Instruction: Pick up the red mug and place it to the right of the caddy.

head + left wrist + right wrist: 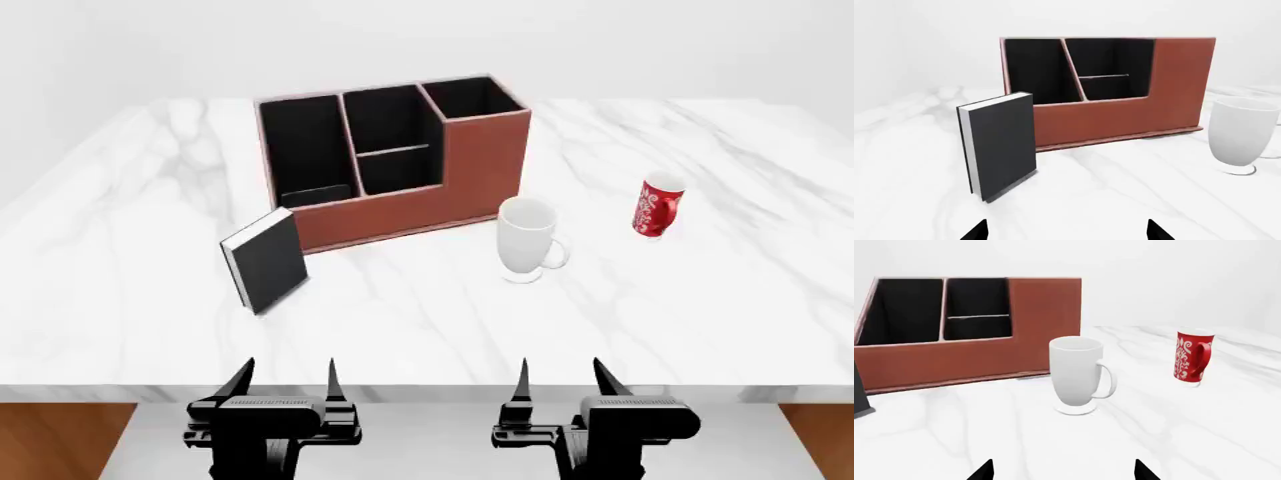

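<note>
Red mug [658,208] stands upright on the marble table [747,290], right of the white mug [526,240] and caddy [400,165]. Left gripper [284,382] and right gripper [561,380] both seem spread, holding nothing.

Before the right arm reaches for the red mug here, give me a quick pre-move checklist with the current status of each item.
1. Red mug upright, standing free on the table: ok.
2. Right claw open, empty: ok.
3. Left claw open, away from the mug: ok.
4. White mug beside the caddy: not ok, sits close to the placement spot.
5. Book upright, away from the reach: ok.
6. Handle faces the right wrist camera's side: ok.
</note>
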Robot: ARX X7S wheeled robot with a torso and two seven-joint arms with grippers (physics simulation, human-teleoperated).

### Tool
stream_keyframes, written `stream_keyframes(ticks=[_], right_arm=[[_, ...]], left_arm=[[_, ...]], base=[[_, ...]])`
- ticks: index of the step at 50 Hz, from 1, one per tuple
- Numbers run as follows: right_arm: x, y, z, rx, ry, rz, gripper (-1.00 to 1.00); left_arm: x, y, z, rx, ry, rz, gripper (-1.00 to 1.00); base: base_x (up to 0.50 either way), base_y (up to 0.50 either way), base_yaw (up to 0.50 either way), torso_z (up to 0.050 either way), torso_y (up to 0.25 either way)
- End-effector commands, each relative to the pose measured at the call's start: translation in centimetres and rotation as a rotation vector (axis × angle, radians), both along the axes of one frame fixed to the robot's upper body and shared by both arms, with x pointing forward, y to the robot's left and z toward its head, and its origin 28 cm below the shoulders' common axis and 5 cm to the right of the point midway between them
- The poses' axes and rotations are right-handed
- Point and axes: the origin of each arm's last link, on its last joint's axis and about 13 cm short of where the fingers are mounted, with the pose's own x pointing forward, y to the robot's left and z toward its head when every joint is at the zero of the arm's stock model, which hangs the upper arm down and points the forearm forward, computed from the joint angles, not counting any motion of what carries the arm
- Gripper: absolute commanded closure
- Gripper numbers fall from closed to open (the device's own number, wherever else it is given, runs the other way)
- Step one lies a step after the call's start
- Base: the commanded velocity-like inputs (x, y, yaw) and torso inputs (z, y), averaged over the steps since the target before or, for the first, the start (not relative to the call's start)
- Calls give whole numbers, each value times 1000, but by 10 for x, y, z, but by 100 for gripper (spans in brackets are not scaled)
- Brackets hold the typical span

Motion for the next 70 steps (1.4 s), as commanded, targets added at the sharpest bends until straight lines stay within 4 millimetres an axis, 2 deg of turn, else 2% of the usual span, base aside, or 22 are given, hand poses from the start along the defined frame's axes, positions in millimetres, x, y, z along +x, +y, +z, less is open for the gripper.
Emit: stream_keyframes(ticks=[1,10,45,47,48,50,52,53,57,60,62,70], right_arm=[[0,1,-1,-1,7,5,-100],[0,1,-2,8,24,19,-100],[3,1,1,2,51,-4,-100],[4,1,9,11,48,3,-100],[6,1,20,15,55,18,-100],[9,0,30,1,64,23,-100],[13,-1,53,16,85,76,-100],[15,-1,63,19,87,84,-100],[24,-1,95,10,36,93,-100],[29,-2,104,-4,-2,77,-100],[29,-3,108,-4,-15,66,-100],[31,-9,102,10,-5,34,-100]], left_arm=[[0,0,0,5,0,2,-100],[0,0,-1,13,4,6,-100],[2,0,-1,5,33,11,-100],[2,-1,11,-37,85,-15,-100],[2,-3,32,32,75,-40,-100],[3,-3,53,66,65,-78,-100],[7,1,84,74,39,-94,-100],[12,3,112,100,5,-103,-100],[22,6,159,120,-47,-97,-100],[24,7,172,102,-69,-99,-100],[25,7,173,92,-62,-106,-100],[23,9,175,102,-73,-97,-100]], base=[[0,0,0,0,0],[0,-5,0,0,0],[0,-473,0,0,0],[0,0,0,0,0],[0,0,0,0,0],[0,0,0,0,0],[0,0,0,0,0],[0,0,0,0,0],[0,0,0,0,0],[0,0,0,0,0],[0,0,0,0,0],[0,0,0,0,0]])
